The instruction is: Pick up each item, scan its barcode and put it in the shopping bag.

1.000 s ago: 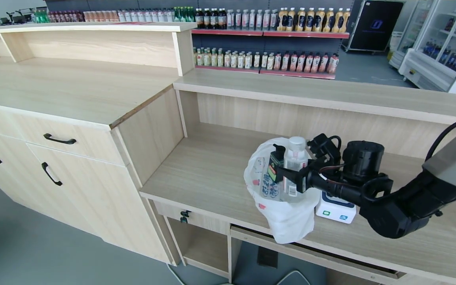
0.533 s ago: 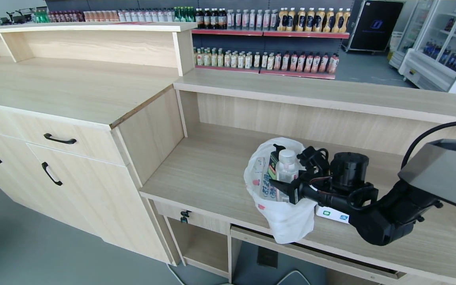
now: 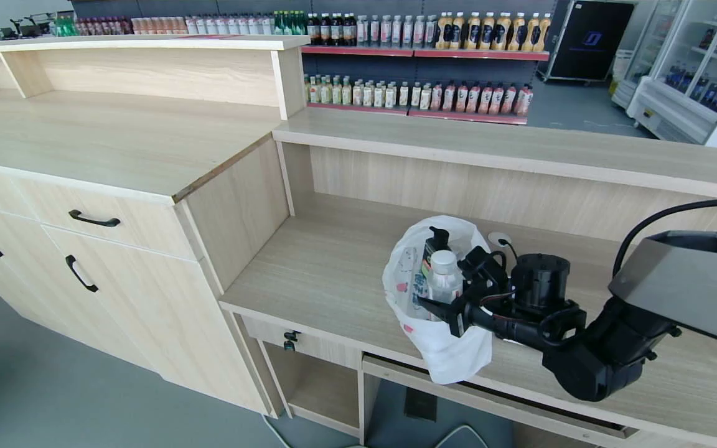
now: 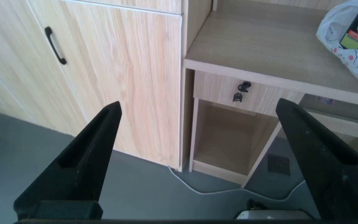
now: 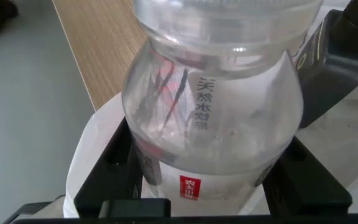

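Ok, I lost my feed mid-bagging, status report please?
Right gripper shut on water bottle. Bottle cap up, down inside shopping bag, beside dark pump bottle. Left gripper open, out in front of the counter. Nothing in the way.

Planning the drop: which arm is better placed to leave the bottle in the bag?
Right. The right gripper holds the bottle inside the shopping bag; the left gripper hangs open, away from it.

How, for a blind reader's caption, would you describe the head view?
The right arm's jaws hold a clear bottle upright in the mouth of a white shopping bag on a wooden counter, next to a dark bottle already in it. Shelves of drinks stand behind.
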Controlling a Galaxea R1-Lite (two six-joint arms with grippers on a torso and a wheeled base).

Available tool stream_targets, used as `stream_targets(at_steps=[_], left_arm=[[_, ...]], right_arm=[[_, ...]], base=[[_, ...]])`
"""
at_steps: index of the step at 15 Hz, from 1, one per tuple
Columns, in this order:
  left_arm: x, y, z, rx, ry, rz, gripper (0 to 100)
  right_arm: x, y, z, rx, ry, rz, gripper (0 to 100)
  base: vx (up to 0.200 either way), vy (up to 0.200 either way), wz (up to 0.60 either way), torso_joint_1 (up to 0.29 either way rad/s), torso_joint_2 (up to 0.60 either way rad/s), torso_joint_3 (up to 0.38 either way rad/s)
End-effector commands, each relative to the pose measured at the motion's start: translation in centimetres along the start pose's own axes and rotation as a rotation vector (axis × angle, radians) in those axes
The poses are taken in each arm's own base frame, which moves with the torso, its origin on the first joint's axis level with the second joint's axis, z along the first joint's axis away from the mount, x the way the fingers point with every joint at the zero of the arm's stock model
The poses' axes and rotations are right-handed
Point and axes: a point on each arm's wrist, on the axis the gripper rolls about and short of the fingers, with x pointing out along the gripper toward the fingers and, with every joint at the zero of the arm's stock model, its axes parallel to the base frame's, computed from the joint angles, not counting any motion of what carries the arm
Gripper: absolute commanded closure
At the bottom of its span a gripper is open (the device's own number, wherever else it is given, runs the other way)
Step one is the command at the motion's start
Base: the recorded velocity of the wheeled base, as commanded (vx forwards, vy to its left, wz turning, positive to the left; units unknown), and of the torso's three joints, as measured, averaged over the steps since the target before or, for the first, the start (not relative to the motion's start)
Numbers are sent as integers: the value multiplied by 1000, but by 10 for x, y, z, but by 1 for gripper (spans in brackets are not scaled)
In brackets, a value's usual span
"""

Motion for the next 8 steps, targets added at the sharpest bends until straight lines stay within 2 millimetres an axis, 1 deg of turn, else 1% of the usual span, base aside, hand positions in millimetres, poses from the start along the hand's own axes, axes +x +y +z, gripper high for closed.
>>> stream_targets(at_steps=[1,4,5,7,8], left_arm=[[0,0,0,0,-1,0,0],[0,0,0,0,-1,2,0],[0,0,0,0,-1,0,0],[0,0,0,0,-1,0,0],[0,0,0,0,-1,0,0]], right_arm=[[-1,0,-5,3,13,-1,100],[-2,1,-9,-9,26,1,100],[-3,1,-8,-10,25,1,0],[-6,-2,-1,-2,18,-9,0],[-11,-6,5,4,21,-20,0]], base=[[0,0,0,0,0,0],[0,0,0,0,0,0],[0,0,0,0,0,0],[0,0,0,0,0,0],[0,0,0,0,0,0]])
